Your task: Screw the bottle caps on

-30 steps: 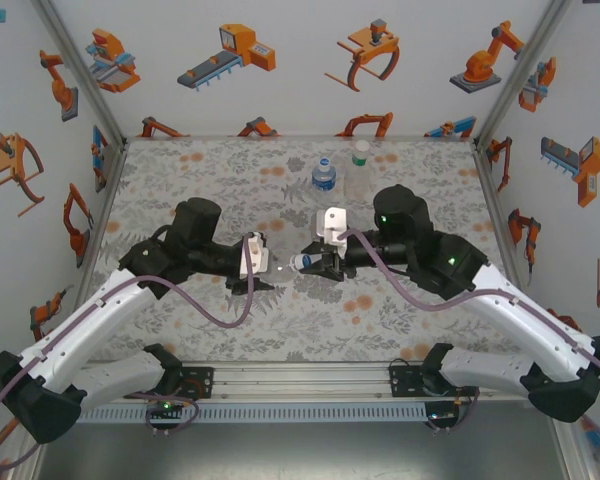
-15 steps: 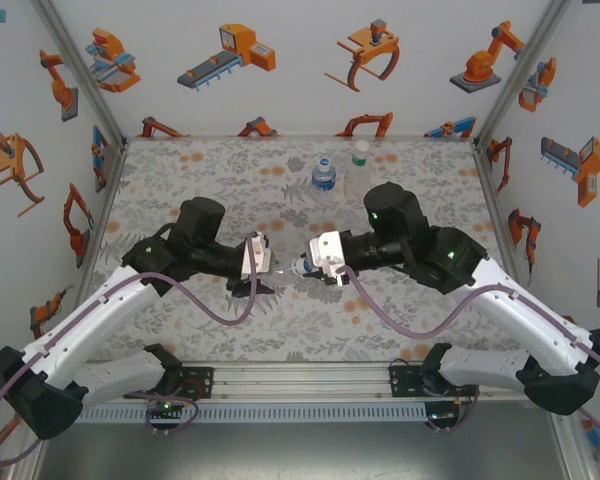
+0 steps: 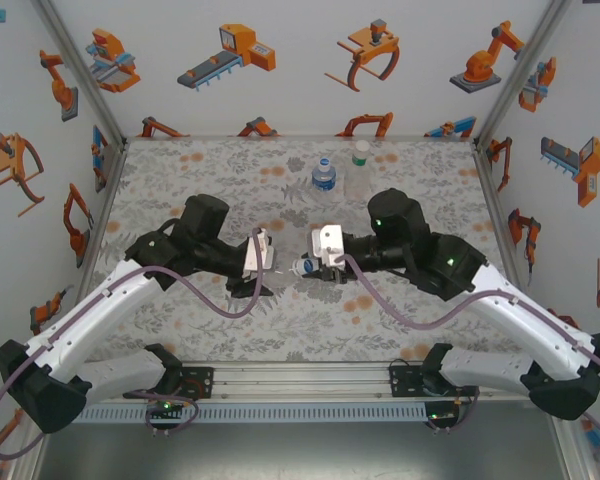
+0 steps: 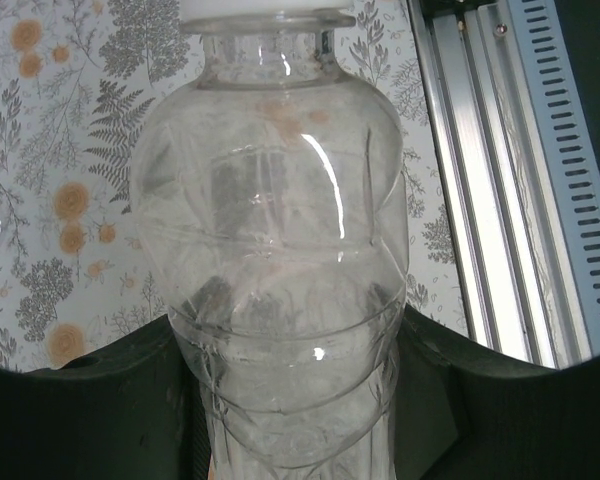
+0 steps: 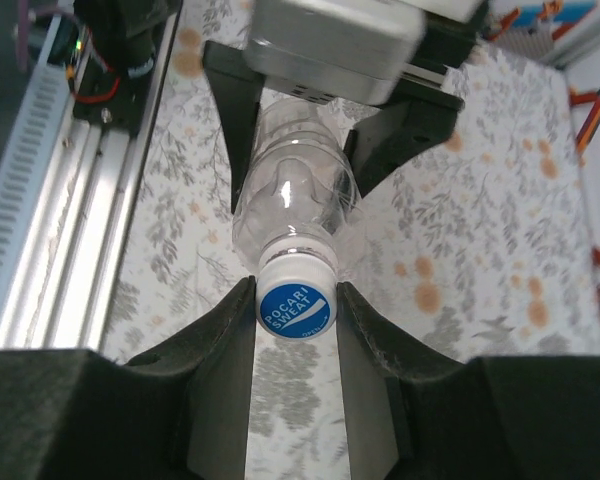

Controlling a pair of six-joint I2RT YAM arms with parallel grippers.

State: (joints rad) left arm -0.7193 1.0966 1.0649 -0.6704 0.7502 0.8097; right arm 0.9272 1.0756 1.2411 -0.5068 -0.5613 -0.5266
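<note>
A clear unlabelled bottle [image 4: 270,230] is held tilted above the mat, neck end higher, with my left gripper [image 4: 290,345] shut around its lower body. Its neck points at the right arm. On the neck sits a white bottle cap [image 5: 296,305] with a blue printed top, and my right gripper [image 5: 296,302] is shut on that cap, one finger on each side. From above, the bottle [image 3: 283,265] spans the gap between the left gripper [image 3: 268,266] and the right gripper [image 3: 306,267] at the middle of the mat. In the left wrist view the cap's rim [image 4: 270,10] shows at the top edge.
Two more bottles stand upright at the back: one with a blue label [image 3: 324,174] and one with a pale green cap [image 3: 360,152]. The aluminium rail [image 3: 300,380] runs along the near edge. The patterned mat [image 3: 180,180] lies bare to the left.
The right wrist has turned about its own axis while gripping the cap, first one way and then partly back. The left arm has edged slightly right and keeps hold of the bottle.
</note>
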